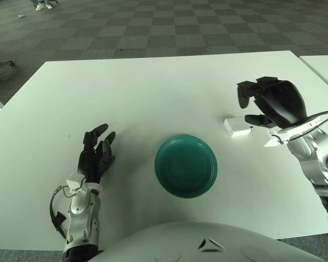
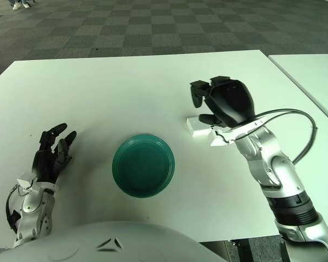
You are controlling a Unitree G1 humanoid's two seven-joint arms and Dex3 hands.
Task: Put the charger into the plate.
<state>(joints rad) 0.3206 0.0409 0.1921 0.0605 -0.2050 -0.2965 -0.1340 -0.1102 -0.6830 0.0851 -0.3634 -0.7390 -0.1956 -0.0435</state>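
Note:
The white charger [image 1: 238, 127] lies flat on the white table [image 1: 153, 93], to the right of the empty green plate [image 1: 186, 165]. My right hand [image 1: 246, 109] hovers over the charger's right end. Its fingers are curled above the charger and its thumb [image 1: 256, 119] is low beside it; it holds nothing. My left hand [image 1: 97, 148] shows to the left of the plate with relaxed fingers, and it is empty. In the right eye view the charger [image 2: 198, 126] and plate [image 2: 143, 165] stand a hand's width apart.
A second white table [image 1: 325, 65] shows at the far right, with a narrow gap between it and my table. Checkered carpet floor [image 1: 164, 27] lies beyond the far edge. A cable [image 2: 295, 117] loops off my right wrist.

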